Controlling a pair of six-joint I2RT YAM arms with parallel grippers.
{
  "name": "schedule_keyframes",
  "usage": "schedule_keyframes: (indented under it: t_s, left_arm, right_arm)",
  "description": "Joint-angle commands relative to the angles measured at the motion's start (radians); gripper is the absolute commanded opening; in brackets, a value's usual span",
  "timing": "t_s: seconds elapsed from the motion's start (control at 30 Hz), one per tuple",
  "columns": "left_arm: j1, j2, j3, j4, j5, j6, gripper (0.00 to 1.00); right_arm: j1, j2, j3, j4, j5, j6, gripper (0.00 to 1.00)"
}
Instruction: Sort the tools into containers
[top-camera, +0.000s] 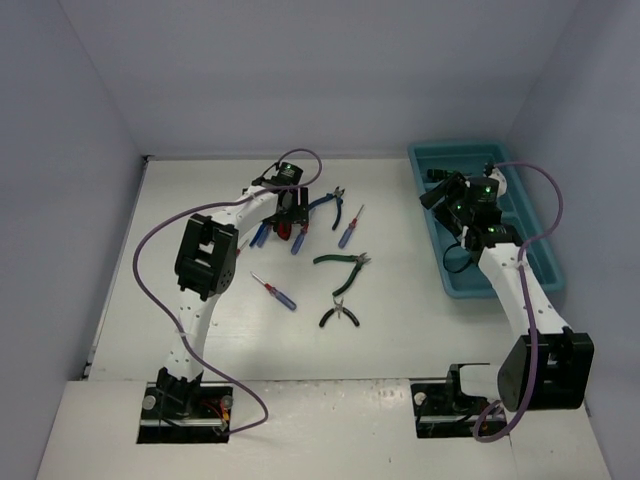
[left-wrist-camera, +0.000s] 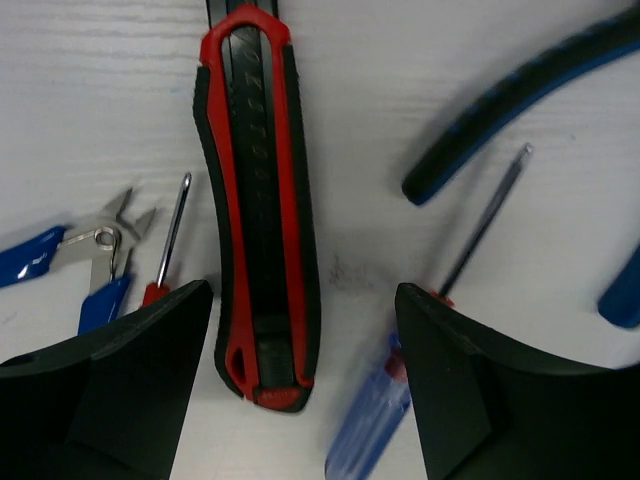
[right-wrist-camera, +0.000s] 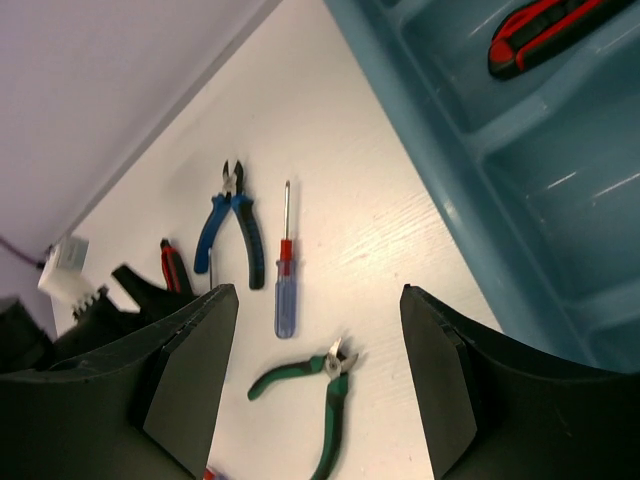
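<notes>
A red-black utility knife (left-wrist-camera: 260, 200) lies flat on the white table, its butt end between the fingers of my left gripper (left-wrist-camera: 303, 292). That gripper is open and low over the knife, its pads clear of the knife on both sides. A blue screwdriver (left-wrist-camera: 368, 425) lies by its right finger (left-wrist-camera: 480, 390). My right gripper (right-wrist-camera: 318, 292) is open and empty, hovering at the left rim of the teal tray (right-wrist-camera: 470, 190). Another utility knife (right-wrist-camera: 545, 30) lies in a tray compartment. In the top view the left gripper (top-camera: 290, 215) is among the tools and the right gripper (top-camera: 438, 188) is over the tray (top-camera: 470, 288).
Loose on the table are blue pliers (top-camera: 330, 205), a blue screwdriver (top-camera: 350, 227), green pliers (top-camera: 343, 262), black pliers (top-camera: 340, 315) and a red-blue screwdriver (top-camera: 273, 292). Small blue pliers (left-wrist-camera: 90, 260) and a red screwdriver (left-wrist-camera: 170, 240) lie left of the knife. Walls close in left, back and right.
</notes>
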Motion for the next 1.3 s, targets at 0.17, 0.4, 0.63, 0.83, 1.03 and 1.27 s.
schedule_keyframes:
  t_s: [0.17, 0.4, 0.63, 0.83, 1.03, 1.27]
  left_arm:
    - [0.027, 0.057, 0.114, 0.026, 0.035, 0.017, 0.65]
    - [0.025, 0.051, 0.081, 0.029, 0.065, 0.043, 0.3]
    - [0.017, -0.105, 0.05, 0.039, 0.099, 0.141, 0.18]
    - [0.002, -0.334, -0.077, 0.124, 0.266, 0.228, 0.18]
    - [-0.018, -0.52, -0.213, 0.214, 0.489, 0.237, 0.18]
    - [-0.055, -0.632, -0.291, 0.292, 0.584, 0.21, 0.19]
  right_arm:
    - [0.018, -0.073, -0.034, 0.046, -0.063, -0.055, 0.64]
    - [0.042, -0.032, -0.008, 0.046, -0.062, -0.071, 0.64]
    - [0.1, 0.029, 0.086, 0.047, -0.123, -0.11, 0.67]
    - [0.194, 0.103, 0.214, 0.057, -0.207, -0.151, 0.72]
    - [0.297, 0.194, 0.318, 0.096, -0.261, -0.145, 0.72]
    - [0.361, 0.265, 0.385, 0.158, -0.256, -0.088, 0.71]
